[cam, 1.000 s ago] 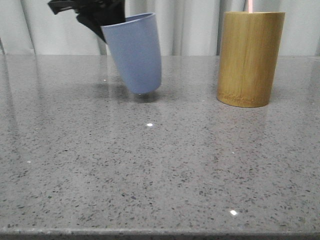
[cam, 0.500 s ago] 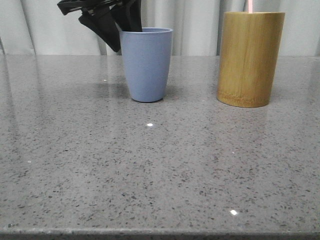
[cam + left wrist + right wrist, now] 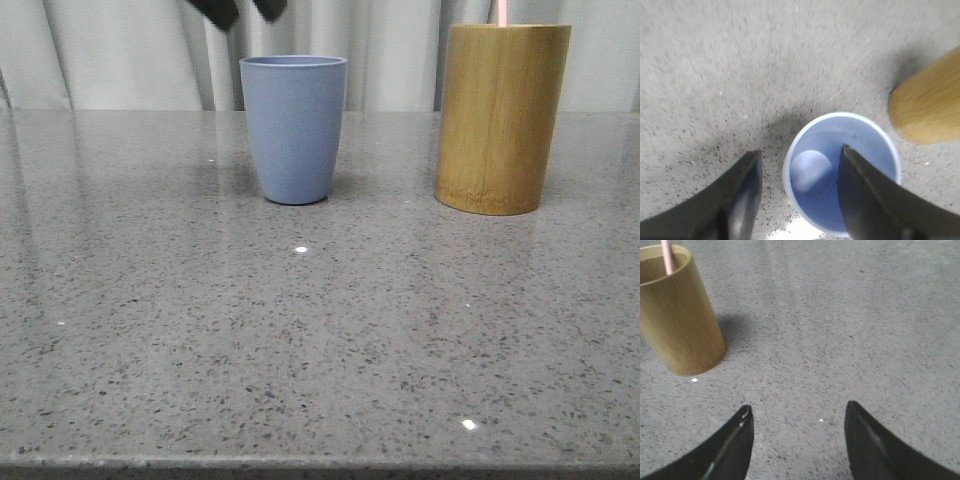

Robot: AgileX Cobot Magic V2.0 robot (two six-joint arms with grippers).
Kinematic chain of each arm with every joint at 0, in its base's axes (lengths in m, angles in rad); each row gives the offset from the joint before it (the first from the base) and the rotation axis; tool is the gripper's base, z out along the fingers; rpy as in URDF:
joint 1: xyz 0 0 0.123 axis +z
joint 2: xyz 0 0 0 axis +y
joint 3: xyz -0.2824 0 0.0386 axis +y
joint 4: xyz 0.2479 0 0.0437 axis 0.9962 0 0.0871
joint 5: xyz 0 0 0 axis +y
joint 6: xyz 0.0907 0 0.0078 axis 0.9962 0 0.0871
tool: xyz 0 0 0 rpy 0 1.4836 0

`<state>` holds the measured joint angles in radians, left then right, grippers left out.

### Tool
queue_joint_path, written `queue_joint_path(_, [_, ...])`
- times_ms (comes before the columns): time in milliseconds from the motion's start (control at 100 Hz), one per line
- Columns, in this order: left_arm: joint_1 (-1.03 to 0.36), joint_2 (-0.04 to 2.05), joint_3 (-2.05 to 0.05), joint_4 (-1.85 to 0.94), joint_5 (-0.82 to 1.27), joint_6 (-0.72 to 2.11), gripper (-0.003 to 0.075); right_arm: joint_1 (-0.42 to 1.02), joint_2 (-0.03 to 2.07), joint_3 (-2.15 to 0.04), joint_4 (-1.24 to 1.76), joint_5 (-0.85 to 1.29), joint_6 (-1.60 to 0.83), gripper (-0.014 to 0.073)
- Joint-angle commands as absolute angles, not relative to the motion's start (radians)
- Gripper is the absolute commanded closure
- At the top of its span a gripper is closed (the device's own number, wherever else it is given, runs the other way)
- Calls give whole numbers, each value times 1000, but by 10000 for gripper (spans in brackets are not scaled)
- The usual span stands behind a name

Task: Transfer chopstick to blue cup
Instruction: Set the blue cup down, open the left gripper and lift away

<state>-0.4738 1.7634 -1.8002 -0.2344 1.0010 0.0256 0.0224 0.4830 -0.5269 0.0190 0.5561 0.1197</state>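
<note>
Two cups stood upright on the tabletop [image 3: 320,330]. Beside the blue cup [image 3: 294,128], the chopstick [image 3: 666,256] stood in the bamboo cup [image 3: 501,118]. Left gripper [image 3: 797,172] hovered above, jaws apart, empty; right gripper [image 3: 798,432] likewise.

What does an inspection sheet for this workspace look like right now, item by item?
Surface: grey speckled stone table, bare in front.
Job's things: blue cup upright, hollow; chopstick standing in the bamboo holder.
Clutter: nothing seen.
Grippers: left gripper above the blue cup, jaws apart, holding nothing; right gripper over bare table, jaws apart.
Cables: nothing seen.
Surroundings: pale curtain behind the table.
</note>
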Motion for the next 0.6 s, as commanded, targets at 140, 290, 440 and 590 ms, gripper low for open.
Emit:
queue_joint_path(140, [-471,1596,-1797,-172,945,0,375,85,634,-707,10,519,112,170])
queue_joint_path(290, [-428,1500,-1692,-171,923,0,375,116,762,-822,16,537,112,170])
queue_joint_path(440, [-359,1381,-1543,-168,881,0,375,152,877,-928,32,527,112,170])
queue_joint_path(590, [-287,1260,-1389,-168,823,0,375,186,1000,-1030,48,454,112,170])
